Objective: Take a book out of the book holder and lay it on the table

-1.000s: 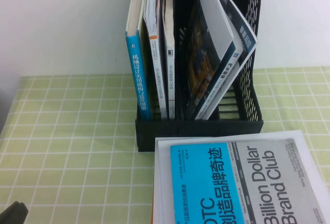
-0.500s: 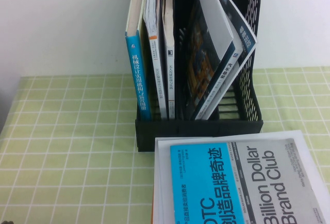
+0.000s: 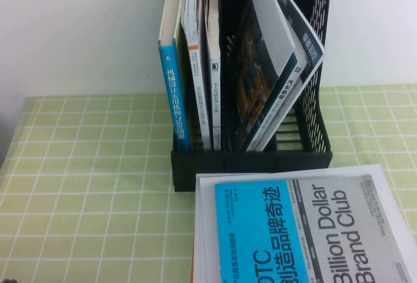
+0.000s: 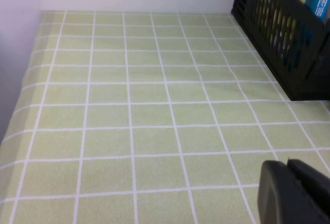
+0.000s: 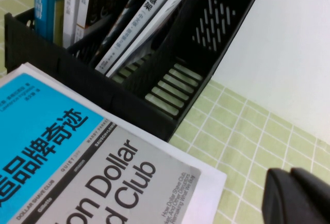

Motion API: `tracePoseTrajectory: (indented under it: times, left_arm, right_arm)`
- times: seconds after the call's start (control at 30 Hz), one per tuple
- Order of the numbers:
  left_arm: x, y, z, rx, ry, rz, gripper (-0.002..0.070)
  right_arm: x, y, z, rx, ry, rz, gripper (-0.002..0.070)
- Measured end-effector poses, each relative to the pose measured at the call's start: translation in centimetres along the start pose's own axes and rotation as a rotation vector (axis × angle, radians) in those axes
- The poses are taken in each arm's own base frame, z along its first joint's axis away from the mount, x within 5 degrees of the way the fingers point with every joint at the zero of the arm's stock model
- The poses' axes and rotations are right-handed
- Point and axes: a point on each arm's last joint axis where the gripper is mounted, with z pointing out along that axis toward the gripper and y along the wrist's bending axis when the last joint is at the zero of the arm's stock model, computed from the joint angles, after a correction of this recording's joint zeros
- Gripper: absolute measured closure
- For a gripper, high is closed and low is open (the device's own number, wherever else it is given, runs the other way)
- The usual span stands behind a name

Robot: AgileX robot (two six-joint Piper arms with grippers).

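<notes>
On table (image 3: pixel 85 185), book (image 3: pixel 300 231); end effectors wrist-view only.

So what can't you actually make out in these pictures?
- Book: its near end is cut off by the high view's edge.
- Left gripper and right gripper: only a dark corner shows in each wrist view.
- Book holder: its rear is hidden by its books.

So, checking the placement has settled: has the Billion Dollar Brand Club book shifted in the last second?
No. The book lies flat in the same spot, its top edge just in front of the book holder lip.
</notes>
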Motion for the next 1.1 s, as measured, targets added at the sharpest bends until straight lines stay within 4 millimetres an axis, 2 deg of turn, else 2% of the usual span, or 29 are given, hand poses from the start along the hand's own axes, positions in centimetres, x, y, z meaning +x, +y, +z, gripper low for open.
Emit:
tracePoseTrajectory:
  times: [0.13, 0.33, 0.43, 0.57, 0.67, 0.77, 0.97, 1.1]
  left_arm:
    - [0.0, 0.0, 0.0, 0.0, 0.0, 0.0, 0.0677]
    - [0.0, 0.0, 0.0, 0.0, 0.0, 0.0, 0.0677]
    - [0.0, 0.0, 0.0, 0.0, 0.002, 0.0, 0.0677]
    - [0.0, 0.0, 0.0, 0.0, 0.002, 0.0, 0.0677]
    - [0.0, 0.0, 0.0, 0.0, 0.002, 0.003, 0.0677]
    - [0.0, 0.0, 0.0, -0.001, 0.002, 0.005, 0.0677]
    - [0.0, 0.0, 0.0, -0.001, 0.002, 0.005, 0.0677]
    - [0.0, 0.0, 0.0, -0.001, 0.002, 0.005, 0.0677]
  right_arm:
    - [0.0, -0.3, -0.2, 0.002, -0.014, 0.018, 0.0673]
    - [0.2, -2.4, -0.1, 0.122, -0.023, 0.114, 0.0673]
    - [0.5, -3.9, -0.6, 0.198, -0.052, 0.257, 0.0673]
    - [1.2, -5.0, -2.0, 0.249, -0.204, 0.431, 0.0673]
    - [2.1, -4.8, -2.7, 0.269, -0.317, 0.463, 0.0673]
    - [3.3, -4.4, -2.5, 0.286, -0.345, 0.463, 0.0673]
    - [6.2, -3.2, -1.0, 0.274, -0.275, 0.456, 0.0673]
    - [8.7, -2.6, -0.2, 0.292, -0.154, 0.456, 0.0673]
